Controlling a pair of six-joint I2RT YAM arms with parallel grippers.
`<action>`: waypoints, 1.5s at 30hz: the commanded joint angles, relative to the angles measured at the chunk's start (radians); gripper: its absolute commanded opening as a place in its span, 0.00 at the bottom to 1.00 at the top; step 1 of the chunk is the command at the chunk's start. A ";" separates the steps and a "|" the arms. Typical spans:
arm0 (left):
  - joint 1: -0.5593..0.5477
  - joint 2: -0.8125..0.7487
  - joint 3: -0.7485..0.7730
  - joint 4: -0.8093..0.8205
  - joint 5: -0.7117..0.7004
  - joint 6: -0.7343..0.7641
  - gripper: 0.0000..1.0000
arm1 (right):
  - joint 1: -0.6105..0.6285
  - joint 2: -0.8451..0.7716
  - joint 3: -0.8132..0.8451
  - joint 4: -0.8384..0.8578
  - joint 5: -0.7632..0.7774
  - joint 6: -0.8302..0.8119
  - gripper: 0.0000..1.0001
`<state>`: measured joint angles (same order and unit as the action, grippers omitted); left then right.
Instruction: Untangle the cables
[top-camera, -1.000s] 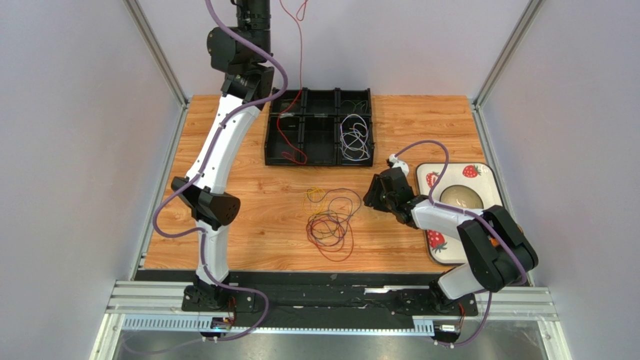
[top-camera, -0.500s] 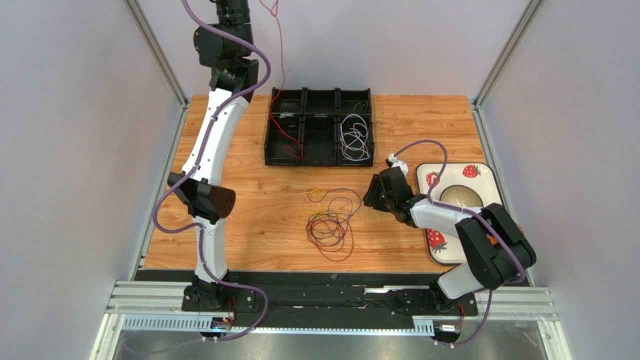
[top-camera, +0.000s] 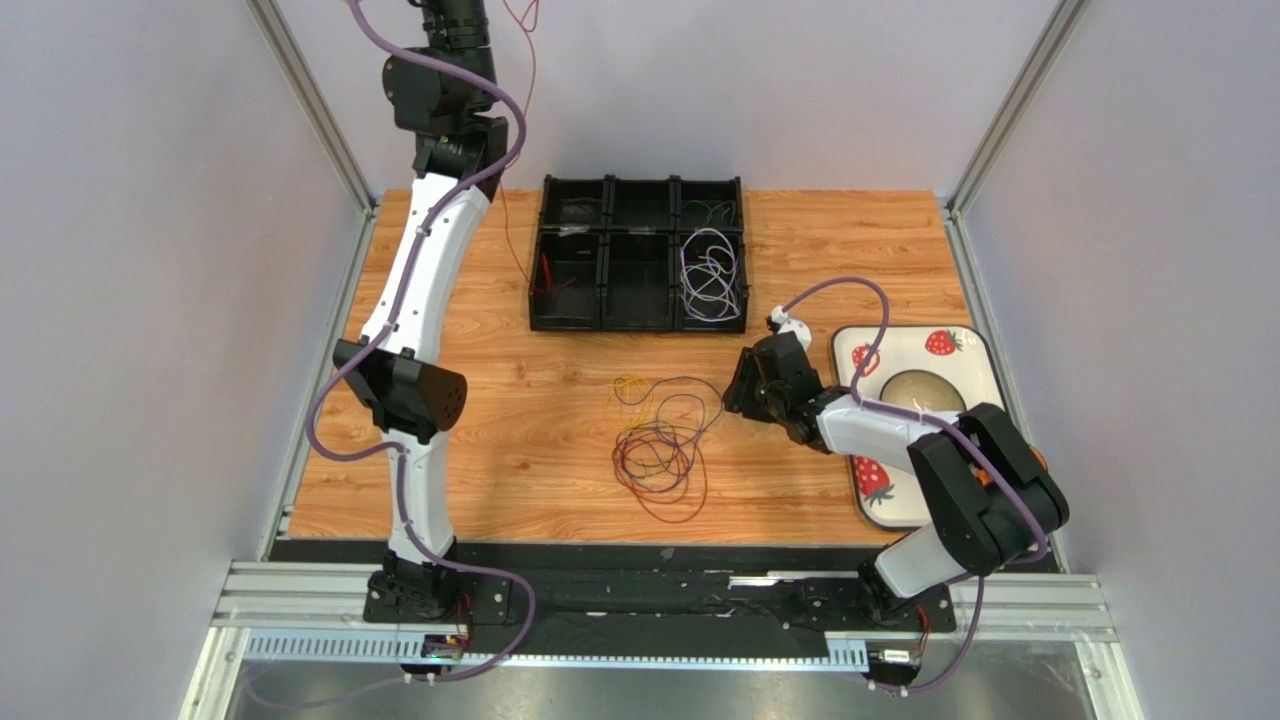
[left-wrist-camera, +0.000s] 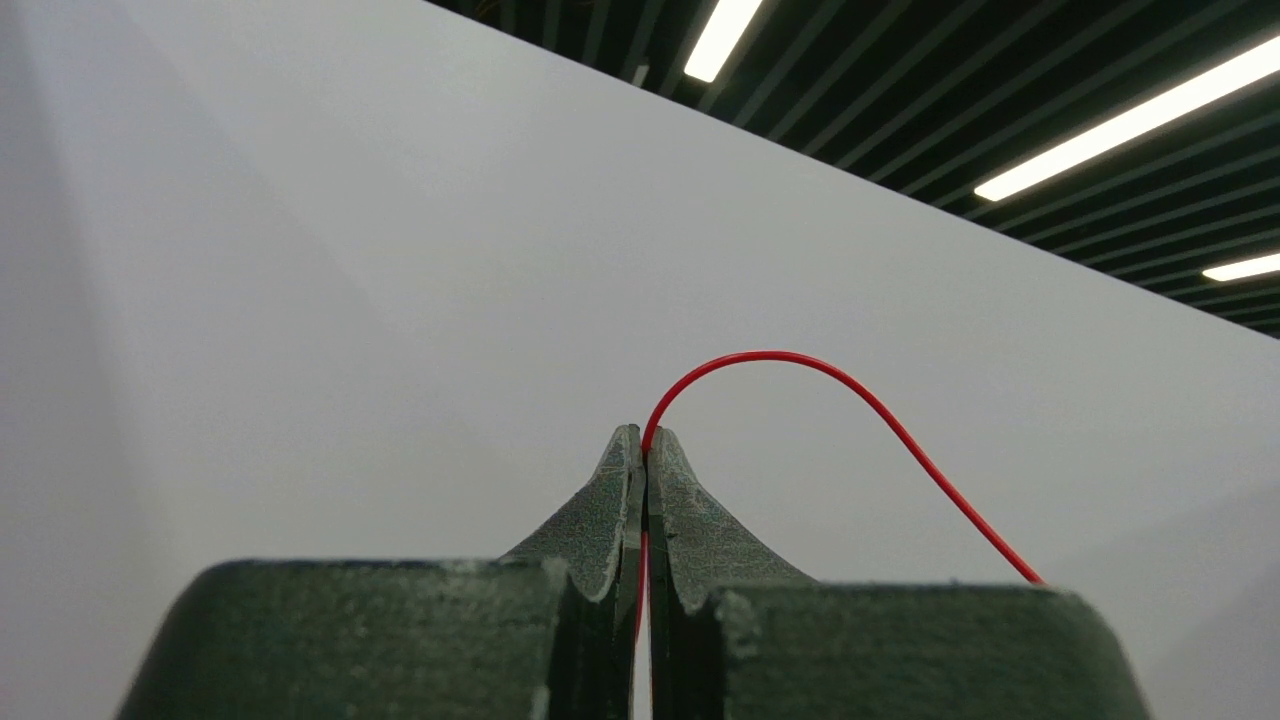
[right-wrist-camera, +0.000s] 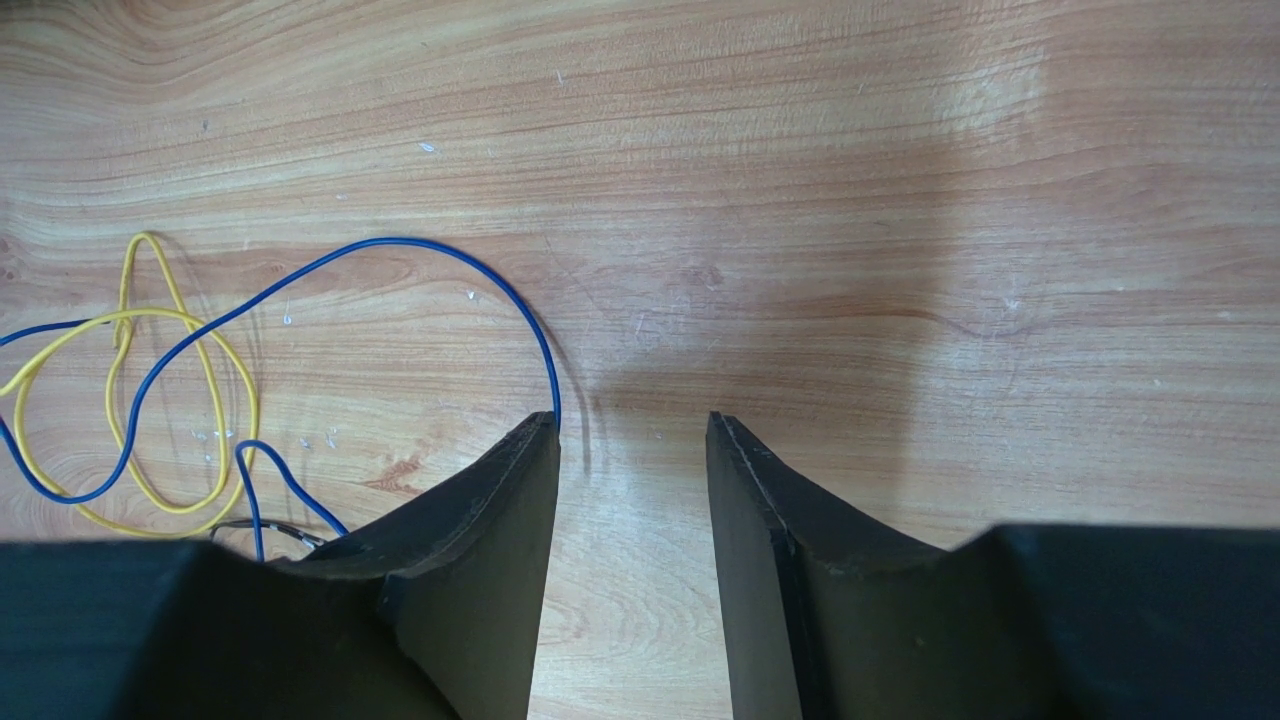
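Left gripper (left-wrist-camera: 645, 450): jaws fully closed, pinching one red cable (left-wrist-camera: 781, 359), raised high above the table (top-camera: 511, 390). The strand hangs toward the left side of one black tray (top-camera: 637, 236) with six compartments. White cables (top-camera: 711, 279) lie in its right near compartment, count unclear.

Right gripper (right-wrist-camera: 631, 428): jaws half apart, empty, low over the wood. One blue cable (right-wrist-camera: 406, 240) passes behind one fingertip, with one yellow cable (right-wrist-camera: 138, 240) near. One tangle (top-camera: 661, 447) lies mid-table.

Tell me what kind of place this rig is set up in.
Most likely a robotics lab cell: a wooden table walled in by plain panels on metal posts, a left arm and right arm bolted to a rail, and strip lights overhead.
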<state>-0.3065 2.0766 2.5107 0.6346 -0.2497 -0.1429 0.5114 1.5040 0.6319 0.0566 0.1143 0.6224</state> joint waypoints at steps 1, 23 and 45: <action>0.007 0.048 0.045 0.034 0.017 -0.052 0.00 | 0.007 0.004 0.038 0.011 0.027 -0.013 0.45; 0.007 -0.216 -0.786 0.330 -0.099 -0.046 0.00 | 0.007 -0.005 0.032 0.015 0.031 -0.013 0.44; 0.007 -0.311 -1.214 0.370 -0.141 -0.089 0.00 | 0.009 -0.014 0.025 0.015 0.033 -0.010 0.44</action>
<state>-0.3050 1.7878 1.3548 0.9413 -0.3725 -0.2047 0.5140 1.5040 0.6369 0.0486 0.1226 0.6197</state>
